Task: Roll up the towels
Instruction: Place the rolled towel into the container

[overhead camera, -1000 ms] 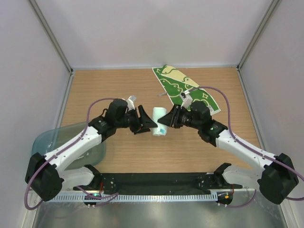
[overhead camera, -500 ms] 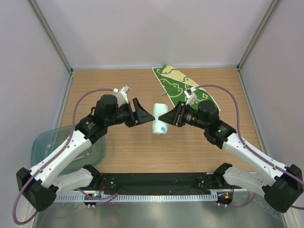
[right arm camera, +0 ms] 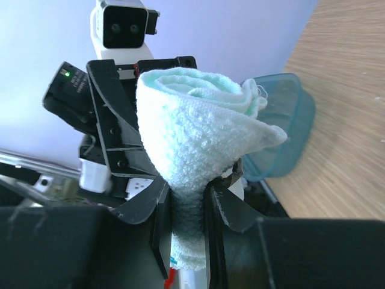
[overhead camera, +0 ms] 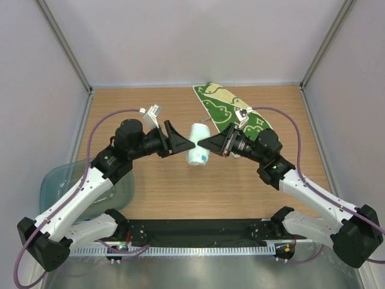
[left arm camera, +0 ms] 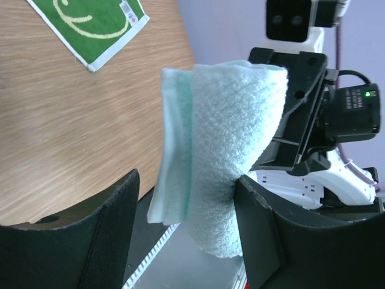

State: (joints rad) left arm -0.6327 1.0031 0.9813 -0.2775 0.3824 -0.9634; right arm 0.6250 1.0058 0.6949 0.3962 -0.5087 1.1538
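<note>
The pale mint-blue towel (overhead camera: 196, 153) is rolled into a tight cylinder and hangs in the air above the middle of the table. My right gripper (overhead camera: 202, 144) is shut on it, pinching the middle of the roll (right arm camera: 192, 132) between its fingers (right arm camera: 187, 205). My left gripper (overhead camera: 187, 144) faces it from the left with its jaws wide open around the roll (left arm camera: 234, 120); the roll touches only one finger (left arm camera: 258, 229). The green towel with cream patches (overhead camera: 234, 111) lies flat at the back right, also visible in the left wrist view (left arm camera: 90, 24).
A translucent teal-grey bin (overhead camera: 60, 180) stands at the near left edge under the left arm, also visible in the right wrist view (right arm camera: 283, 120). Grey walls enclose the table on three sides. A black rail (overhead camera: 198, 232) runs along the near edge.
Both grippers have risen and moved slightly toward the back, and the mint roll has come up higher in the right gripper's pinch. The left jaws remain open around it.
</note>
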